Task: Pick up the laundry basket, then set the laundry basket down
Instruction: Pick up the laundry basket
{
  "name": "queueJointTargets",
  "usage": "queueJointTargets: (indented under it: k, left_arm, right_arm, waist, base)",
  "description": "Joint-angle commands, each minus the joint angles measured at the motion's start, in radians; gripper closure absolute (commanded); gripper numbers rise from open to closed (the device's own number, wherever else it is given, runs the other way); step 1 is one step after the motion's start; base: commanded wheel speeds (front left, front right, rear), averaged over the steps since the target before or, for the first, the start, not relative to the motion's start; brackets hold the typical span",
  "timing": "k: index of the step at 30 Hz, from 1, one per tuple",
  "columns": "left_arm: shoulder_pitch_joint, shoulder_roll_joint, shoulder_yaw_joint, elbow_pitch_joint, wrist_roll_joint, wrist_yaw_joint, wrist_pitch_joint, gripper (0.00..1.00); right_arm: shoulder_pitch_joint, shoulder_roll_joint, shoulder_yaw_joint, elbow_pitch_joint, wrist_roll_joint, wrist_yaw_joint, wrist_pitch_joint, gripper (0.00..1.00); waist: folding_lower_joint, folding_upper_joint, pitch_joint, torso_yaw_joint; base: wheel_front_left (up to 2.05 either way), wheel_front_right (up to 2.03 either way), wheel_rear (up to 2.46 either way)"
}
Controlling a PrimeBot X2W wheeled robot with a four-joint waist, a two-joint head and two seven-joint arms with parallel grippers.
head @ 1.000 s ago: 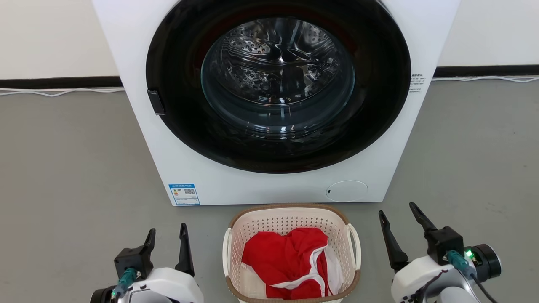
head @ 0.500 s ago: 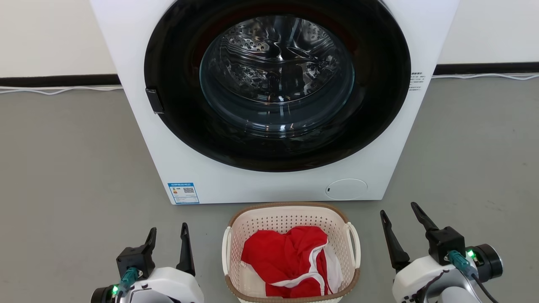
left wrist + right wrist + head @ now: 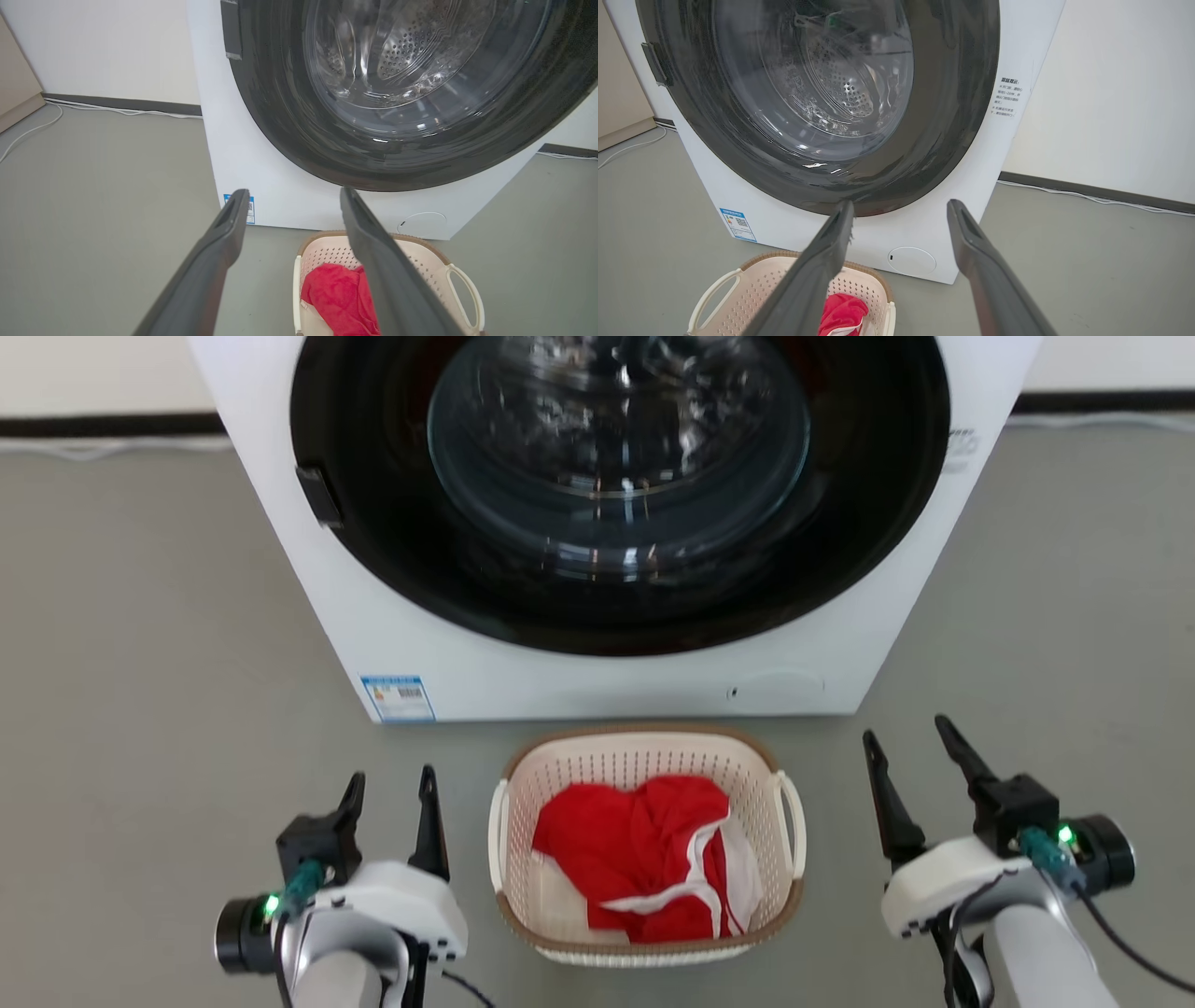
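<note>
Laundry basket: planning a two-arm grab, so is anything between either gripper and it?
Nothing visible does. Only bare floor separates the left gripper and the right gripper from the laundry basket; both flank it, open.

My left gripper: low on my left, fingers apart, holding nothing
My right gripper: low on my right, fingers apart, holding nothing
My right forearm: pale, angled up behind the wrist

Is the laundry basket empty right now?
Not empty: the laundry basket holds a crumpled red garment with white trim.
</note>
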Motion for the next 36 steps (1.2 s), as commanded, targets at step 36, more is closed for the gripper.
queueJointTargets:
  k: [36]
  left_arm:
    - [-0.657,0.011,-0.324,0.582,-0.269,0.01,0.022,0.0]
  right_arm:
    - [-0.537,-0.002,-0.103,0.475,-0.08,0.006,0.061,0.0]
  waist:
    - [0.0,-0.0001,0.636,-0.007]
  base:
    - [0.0,0.0,0.0]
